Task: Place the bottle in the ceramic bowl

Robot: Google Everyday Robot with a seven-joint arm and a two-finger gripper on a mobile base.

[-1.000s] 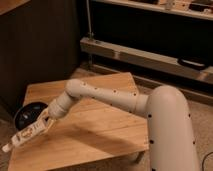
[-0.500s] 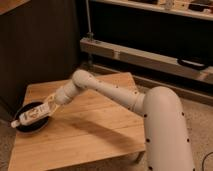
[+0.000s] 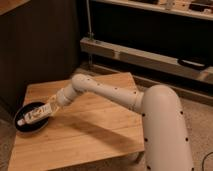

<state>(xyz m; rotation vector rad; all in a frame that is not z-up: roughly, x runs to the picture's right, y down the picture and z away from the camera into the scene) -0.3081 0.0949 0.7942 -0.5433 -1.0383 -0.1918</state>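
My arm (image 3: 107, 92) reaches left across the wooden table (image 3: 85, 130). The ceramic bowl (image 3: 25, 125) sits at the table's left edge. My gripper (image 3: 45, 110), over the bowl, opens to release the bottle (image 3: 31, 117), tilted above the bowl's interior.
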